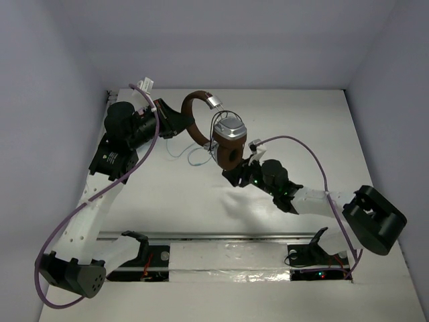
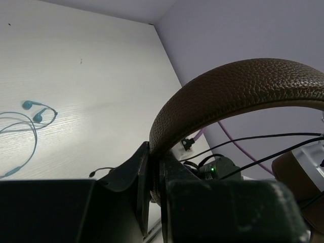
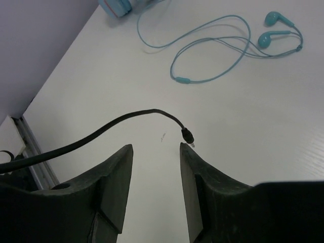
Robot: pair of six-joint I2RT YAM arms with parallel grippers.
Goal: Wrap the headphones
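Note:
The headphones (image 1: 224,137) are held up above the table, with the brown headband (image 1: 193,127) arching left and the silver ear cup (image 1: 230,127) hanging over a brown ear pad. My left gripper (image 1: 179,124) is shut on the headband (image 2: 243,81), which is pinched between the jaws of the left gripper (image 2: 156,167). Thin black cable (image 2: 263,136) loops around the ear cup. My right gripper (image 1: 236,176) sits just below the ear cup. Seen from the right wrist, the right gripper (image 3: 156,147) is open and holds nothing. The cable's free end (image 3: 126,119), with its plug, hangs just past the right fingertip.
Teal earbuds (image 3: 217,50) lie tangled on the white table behind the headphones, with the same earbuds (image 2: 30,109) showing in the left wrist view. A pink-and-blue object (image 3: 119,6) sits at the far edge. A metal rail (image 1: 234,238) runs along the near side. Grey walls enclose the table.

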